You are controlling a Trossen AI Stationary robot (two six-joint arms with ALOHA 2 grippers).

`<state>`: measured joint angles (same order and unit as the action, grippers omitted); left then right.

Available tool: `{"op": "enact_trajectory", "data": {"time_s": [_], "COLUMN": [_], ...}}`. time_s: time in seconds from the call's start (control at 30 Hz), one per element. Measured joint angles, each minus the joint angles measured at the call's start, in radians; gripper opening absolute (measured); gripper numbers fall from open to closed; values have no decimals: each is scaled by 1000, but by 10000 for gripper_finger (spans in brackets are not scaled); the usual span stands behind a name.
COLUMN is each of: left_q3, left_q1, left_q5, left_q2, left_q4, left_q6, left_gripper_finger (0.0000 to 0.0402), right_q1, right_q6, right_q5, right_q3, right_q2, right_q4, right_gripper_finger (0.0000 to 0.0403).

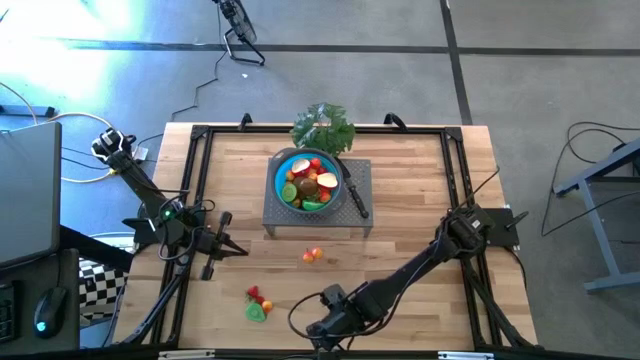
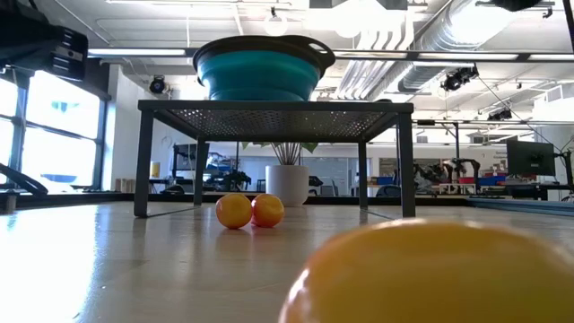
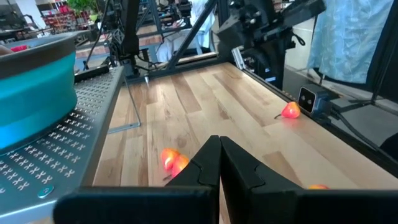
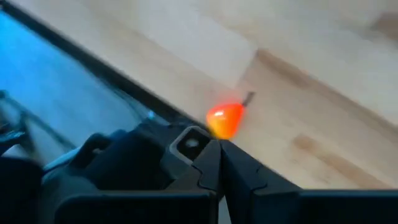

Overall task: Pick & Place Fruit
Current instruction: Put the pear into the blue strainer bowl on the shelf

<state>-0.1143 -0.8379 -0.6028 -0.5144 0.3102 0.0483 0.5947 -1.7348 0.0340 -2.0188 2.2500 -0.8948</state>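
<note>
A blue bowl (image 1: 308,180), already filled with fruit, is seen on a perforated grey stand (image 1: 360,215) at upper centre of the high view, with a leafy green bunch (image 1: 323,127) behind it and a black-handled knife (image 1: 353,192) at its right rim. Loose fruit is left on the bench (image 1: 420,180): an orange-red pair (image 1: 313,255) just below the stand, and a red and green cluster (image 1: 257,304) at lower left of centre. The right tool (image 1: 322,328) is held low at the bottom edge of the frame, jaws closed and empty; a small red-orange fruit (image 4: 224,119) is seen close ahead of it in the right wrist view. The left tool (image 1: 240,250) is parked at left, closed, nothing gripped. A pick is judged to be under way; opening the jaws over a fruit is called for next. The stand's legs are noted near the pair.
</note>
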Motion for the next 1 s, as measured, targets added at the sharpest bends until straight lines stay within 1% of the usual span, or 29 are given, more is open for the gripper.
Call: {"op": "enact_trajectory", "data": {"time_s": [0.1, 0.17, 0.27, 0.37, 0.53, 0.63, 0.7, 0.83, 0.9, 1.0], "left_q3": [0, 0, 0, 0, 0, 0, 0, 0, 0, 0], "left_q1": [0, 0, 0, 0, 0, 0, 0, 0, 0, 0], "left_q5": [-1, -1, -1, -1, 0, 0, 1, 2, 2, 2], "left_q2": [0, 0, 0, 0, 0, 0, 0, 0, 0, -1], "left_q4": [-4, -6, -8, -27, -70, -113, -139, -157, -155, -157], "left_q6": [-1, -6, -27, -45, -69, -96, -106, -106, -106, -106], "left_gripper_finger": [0, 0, 0, 0, 0, 0, 0, 0, 0, 0], "right_q1": [-9, -9, -13, -13, -13, -13, -13, -18, -19, -19], "right_q6": [15, 18, -3, -61, -129, -166, -185, -206, -207, -215], "right_q5": [15, 22, 24, 11, 31, 64, 94, 142, 145, 102], "right_q3": [2, 4, 1, 2, 1, 4, 3, 2, 3, 3], "right_q2": [13, 18, 30, 43, 64, 81, 96, 123, 134, 145], "right_q4": [19, 13, 25, 23, 32, 37, 86, 124, 130, 155], "right_gripper_finger": [19, 43, 94, 150, 221, 252, 270, 303, 317, 330]}}
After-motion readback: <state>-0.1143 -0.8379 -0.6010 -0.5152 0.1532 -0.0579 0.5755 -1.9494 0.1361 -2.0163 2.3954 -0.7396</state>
